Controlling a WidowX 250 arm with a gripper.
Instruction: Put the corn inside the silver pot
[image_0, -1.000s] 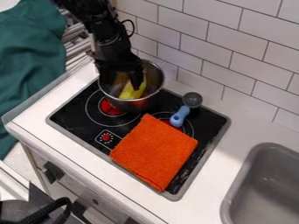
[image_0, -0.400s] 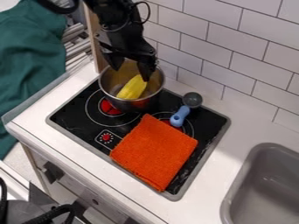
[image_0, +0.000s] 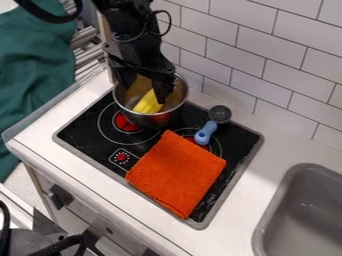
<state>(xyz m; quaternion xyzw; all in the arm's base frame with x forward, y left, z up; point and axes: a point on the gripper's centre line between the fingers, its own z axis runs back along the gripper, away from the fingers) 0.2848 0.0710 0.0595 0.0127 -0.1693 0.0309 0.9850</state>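
Note:
My black gripper (image_0: 145, 94) hangs down at the silver pot, its two fingers spread apart over the pot's upper part. The silver pot (image_0: 162, 120) stands on the back left burner of the black stove. Inside it lies the yellow corn (image_0: 148, 103), slanting up to the right, its upper end close to my right-hand finger. Whether that finger touches the corn I cannot tell.
An orange cloth (image_0: 176, 173) lies over the stove's front right part. Behind it is a blue-handled utensil (image_0: 206, 133) with a grey round head. A grey sink (image_0: 304, 215) is at the lower right, and a tiled wall (image_0: 270, 55) rises behind.
From low in the pot, my gripper rose with its fingers already spread, then sank slightly and shifted a little left. The corn stayed in the pot.

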